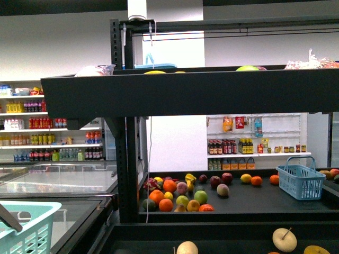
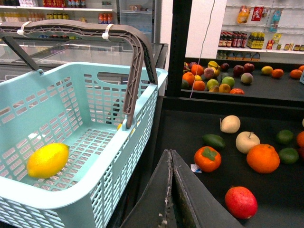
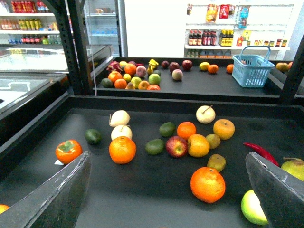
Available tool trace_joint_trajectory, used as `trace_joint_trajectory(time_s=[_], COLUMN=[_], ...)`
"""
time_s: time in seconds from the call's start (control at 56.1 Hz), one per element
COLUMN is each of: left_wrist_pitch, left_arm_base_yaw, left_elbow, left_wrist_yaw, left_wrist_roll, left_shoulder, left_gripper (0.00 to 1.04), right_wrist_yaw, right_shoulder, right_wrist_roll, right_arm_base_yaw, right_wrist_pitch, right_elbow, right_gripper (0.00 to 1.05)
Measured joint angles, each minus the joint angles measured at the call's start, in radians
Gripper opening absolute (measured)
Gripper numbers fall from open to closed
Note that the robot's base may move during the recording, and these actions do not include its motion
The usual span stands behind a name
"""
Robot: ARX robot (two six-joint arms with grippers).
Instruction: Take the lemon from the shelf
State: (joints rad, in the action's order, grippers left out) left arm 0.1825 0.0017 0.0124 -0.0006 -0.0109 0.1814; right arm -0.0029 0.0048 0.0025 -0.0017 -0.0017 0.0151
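Shop interior with white walls and white wall shelves (image 1: 50, 129) of bottles and jars, labels too small to read; glass-topped freezer cases (image 1: 58, 180) alongside. Black metal tiered shelf (image 1: 185, 95) with shallow matt trays, upper tier seen edge-on in the front view. Lower tray strewn with smooth round fruit: oranges (image 3: 122, 149), a red apple (image 3: 176, 146), green avocados (image 3: 154, 146), pale stemmed fruits (image 3: 205, 114), a persimmon (image 3: 68, 151), a red chilli (image 3: 260, 152). Blue slotted plastic basket (image 3: 255, 71) on the far tray. Left gripper (image 2: 172, 190) with dark fingers pressed together to a point, holding nothing. Just beside it, away from the fruit tray, a pale turquoise latticed plastic basket (image 2: 118, 147) with grey handle (image 2: 135, 61) raised; lemon (image 2: 47, 160), glossy bright-yellow oval, lying on the basket floor. Right gripper (image 3: 166, 199) spread wide and empty, dark fingers (image 3: 52, 199) flanking the fruit ahead of it.
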Motion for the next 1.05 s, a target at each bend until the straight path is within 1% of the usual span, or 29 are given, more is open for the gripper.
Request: trace_joint_trajectory(time_s=[0.018, 0.071, 0.107, 0.428, 0.517, 0.535, 0.624, 0.642, 0.695, 0.731, 0.802, 0.82, 0.909, 0.927, 0.963, 1.052], left_wrist_pitch=[-0.005, -0.138, -0.169, -0.179, -0.179, -0.179, -0.179, -0.179, -0.179, -0.179, -0.179, -0.179, -0.179, -0.179, -0.179, -0.179], left_arm_base_yaw=[0.000, 0.000, 0.000, 0.000, 0.000, 0.000, 0.000, 0.000, 0.000, 0.000, 0.000, 0.000, 0.000, 0.000, 0.000, 0.000], left_elbow=[0.000, 0.000, 0.000, 0.000, 0.000, 0.000, 0.000, 0.000, 0.000, 0.000, 0.000, 0.000, 0.000, 0.000, 0.000, 0.000], left_wrist_yaw=[0.000, 0.000, 0.000, 0.000, 0.000, 0.000, 0.000, 0.000, 0.000, 0.000, 0.000, 0.000, 0.000, 0.000, 0.000, 0.000], left_wrist_roll=[0.000, 0.000, 0.000, 0.000, 0.000, 0.000, 0.000, 0.000, 0.000, 0.000, 0.000, 0.000, 0.000, 0.002, 0.002, 0.002], left_shoulder=[-0.004, -0.105, -0.148, -0.175, -0.175, -0.175, -0.175, -0.175, -0.175, -0.175, -0.175, -0.175, -0.175, -0.175, -0.175, -0.175], left_gripper=[0.03, 0.03, 0.03, 0.03, 0.19, 0.21, 0.44, 0.46, 0.58, 0.62, 0.76, 0.78, 0.96, 0.98, 0.96, 0.97], right_wrist_yaw=[0.000, 0.000, 0.001, 0.000, 0.000, 0.000, 0.000, 0.000, 0.000, 0.000, 0.000, 0.000, 0.000, 0.000, 0.000, 0.000], right_shoulder=[0.000, 0.000, 0.000, 0.000, 0.000, 0.000, 0.000, 0.000, 0.000, 0.000, 0.000, 0.000, 0.000, 0.000, 0.000, 0.000], right_wrist_roll=[0.000, 0.000, 0.000, 0.000, 0.000, 0.000, 0.000, 0.000, 0.000, 0.000, 0.000, 0.000, 0.000, 0.000, 0.000, 0.000], right_arm_base_yaw=[0.000, 0.000, 0.000, 0.000, 0.000, 0.000, 0.000, 0.000, 0.000, 0.000, 0.000, 0.000, 0.000, 0.000, 0.000, 0.000], right_wrist_pitch=[0.000, 0.000, 0.000, 0.000, 0.000, 0.000, 0.000, 0.000, 0.000, 0.000, 0.000, 0.000, 0.000, 0.000, 0.000, 0.000], right_elbow=[0.000, 0.000, 0.000, 0.000, 0.000, 0.000, 0.000, 0.000, 0.000, 0.000, 0.000, 0.000, 0.000, 0.000, 0.000, 0.000], right_gripper=[0.97, 0.97, 0.97, 0.97, 0.97, 0.97, 0.97, 0.97, 0.97, 0.97, 0.97, 0.97, 0.97, 0.97, 0.97, 0.97])
